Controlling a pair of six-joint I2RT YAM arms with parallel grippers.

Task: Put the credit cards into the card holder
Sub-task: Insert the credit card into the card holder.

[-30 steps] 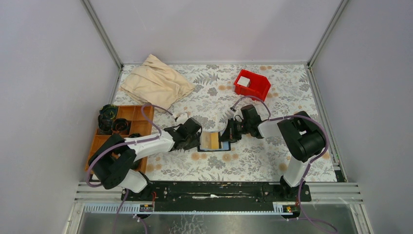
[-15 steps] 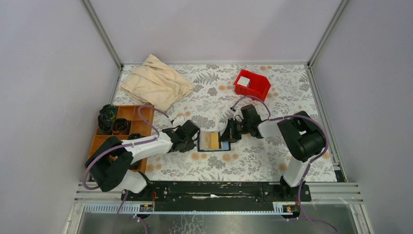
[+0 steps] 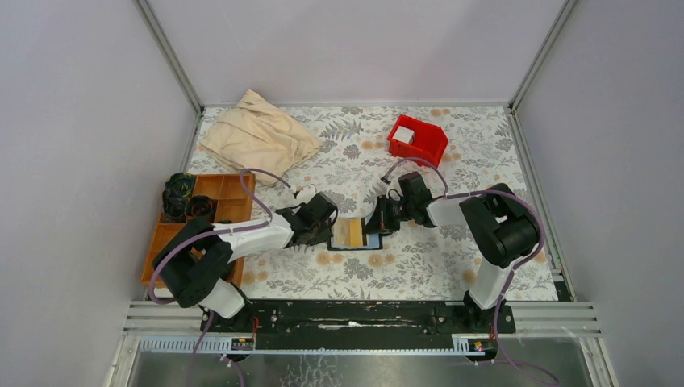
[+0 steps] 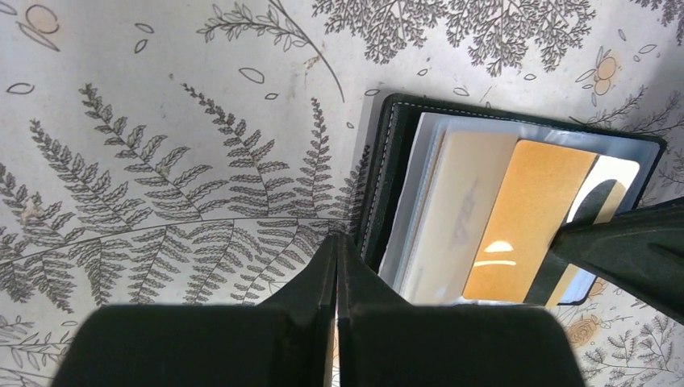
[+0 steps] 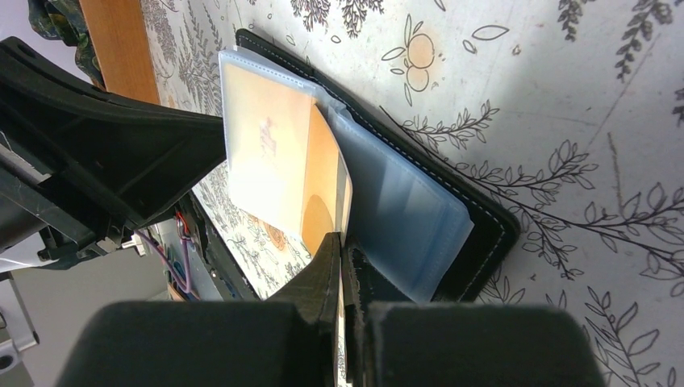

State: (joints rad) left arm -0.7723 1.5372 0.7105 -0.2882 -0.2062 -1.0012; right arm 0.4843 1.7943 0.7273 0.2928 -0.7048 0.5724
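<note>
The black card holder (image 3: 352,235) lies open on the floral table between both grippers, its clear sleeves (image 5: 403,218) fanned up. A cream credit card (image 4: 456,218) and a tan credit card (image 4: 524,214) sit in the sleeves. My right gripper (image 5: 342,242) is shut on the lower edge of the tan card (image 5: 323,193), which stands partly inside a sleeve. My left gripper (image 4: 337,239) is shut with nothing between its fingers. Its tips rest low by the holder's left edge (image 4: 377,177); I cannot tell whether they touch it. The right finger (image 4: 621,250) shows over the holder's right side.
A brown compartment tray (image 3: 234,187) with dark objects stands at the left, close behind the left arm. A beige cloth (image 3: 258,133) lies at the back left. A red bin (image 3: 419,141) holding something white stands at the back right.
The left gripper has closed from partly open to shut. The left arm drew back slightly to the left, then returned to the holder's edge. The right gripper has stayed put.
</note>
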